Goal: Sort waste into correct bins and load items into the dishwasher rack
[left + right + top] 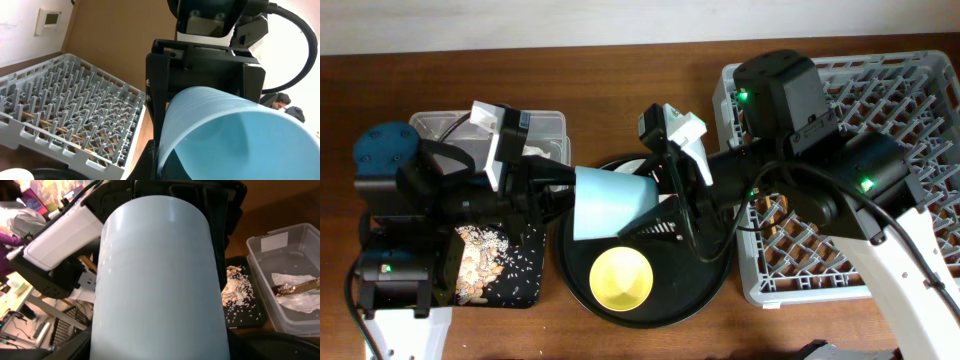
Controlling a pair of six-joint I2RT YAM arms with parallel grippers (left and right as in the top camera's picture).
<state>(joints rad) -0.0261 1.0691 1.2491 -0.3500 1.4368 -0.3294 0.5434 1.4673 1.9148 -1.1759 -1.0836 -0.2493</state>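
The light-blue cup (610,203) hangs on its side between both grippers, above the big round black tray (710,290). My left gripper (558,192) is shut on its wide rim; the left wrist view looks into the cup (240,135). My right gripper (670,200) has its fingers against both sides of the narrow end, and the cup (160,280) fills the right wrist view. The yellow bowl (621,278) sits on the round tray. The chopsticks (55,127) lie in the grey rack (910,120). The plate is mostly hidden and the pink cup is out of view.
The clear tub (295,245) at the back left holds white tissue and a foil wrapper (300,286). The shallow black tray (535,285) in front of it holds food scraps and rice (240,287). The arms cross over both bins and the rack's left edge.
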